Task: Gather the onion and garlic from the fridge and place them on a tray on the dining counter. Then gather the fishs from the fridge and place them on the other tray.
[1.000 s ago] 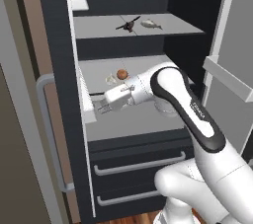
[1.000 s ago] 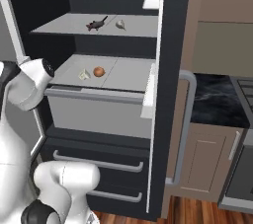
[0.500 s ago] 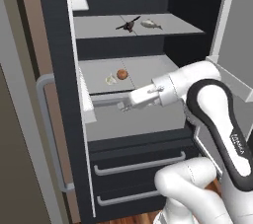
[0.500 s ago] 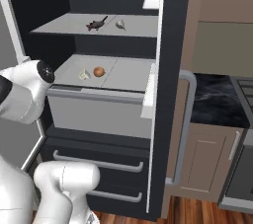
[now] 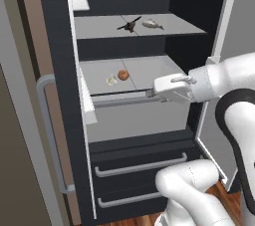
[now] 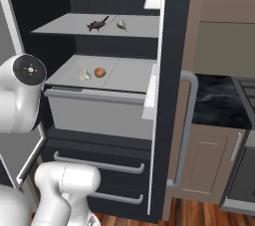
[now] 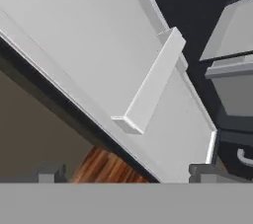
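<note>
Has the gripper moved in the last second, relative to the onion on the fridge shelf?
Yes. The gripper has swung rightward, away from the onion, along the bin's front edge.

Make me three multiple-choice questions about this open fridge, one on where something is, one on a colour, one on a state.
1. Where is the onion?
A. Upper shelf
B. Lower shelf, beside the garlic
C. In a drawer

2. What colour is the onion?
A. Orange-brown
B. Green
C. White

3. How is the end effector?
A. Shut on the onion
B. Shut on the fish
C. Open, holding nothing

Answers:
1 B, onion and garlic lie side by side on the lower fridge shelf.
2 A, it shows orange-brown against the pale shelf.
3 C, its fingertips stand wide apart with nothing between.
</note>
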{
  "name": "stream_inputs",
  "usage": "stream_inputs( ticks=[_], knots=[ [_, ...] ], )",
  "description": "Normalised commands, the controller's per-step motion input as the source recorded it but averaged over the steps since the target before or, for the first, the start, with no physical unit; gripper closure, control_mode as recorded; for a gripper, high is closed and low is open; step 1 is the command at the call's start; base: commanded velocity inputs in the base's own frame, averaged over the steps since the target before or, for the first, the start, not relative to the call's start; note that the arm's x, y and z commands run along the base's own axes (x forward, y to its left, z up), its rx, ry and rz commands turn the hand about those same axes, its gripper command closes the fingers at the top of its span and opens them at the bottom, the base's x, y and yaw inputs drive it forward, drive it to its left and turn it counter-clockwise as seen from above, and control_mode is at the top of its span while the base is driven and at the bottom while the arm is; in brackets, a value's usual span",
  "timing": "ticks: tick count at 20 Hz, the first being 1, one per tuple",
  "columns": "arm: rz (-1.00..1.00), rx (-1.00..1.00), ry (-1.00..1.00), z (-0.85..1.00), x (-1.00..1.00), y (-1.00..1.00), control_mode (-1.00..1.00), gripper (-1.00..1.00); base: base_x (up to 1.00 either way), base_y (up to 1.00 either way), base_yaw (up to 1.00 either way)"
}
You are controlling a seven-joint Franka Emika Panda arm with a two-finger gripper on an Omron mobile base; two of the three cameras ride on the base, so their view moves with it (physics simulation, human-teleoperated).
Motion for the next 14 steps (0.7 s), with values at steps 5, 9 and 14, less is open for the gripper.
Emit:
stream_inputs(
  ticks=[5, 9, 14],
  knots=[
    [-0.19, -0.24, 0.01, -0.04, -0.01, -0.53, -1.00, -1.00, 0.00, 0.00, 0.00],
    [0.00, -0.11, 0.00, -0.21, 0.00, -0.17, -1.00, -1.00, 0.00, 0.00, 0.00],
    [0.00, -0.06, 0.00, -0.29, -0.32, -0.31, -1.00, -1.00, 0.00, 0.00, 0.00]
  ],
)
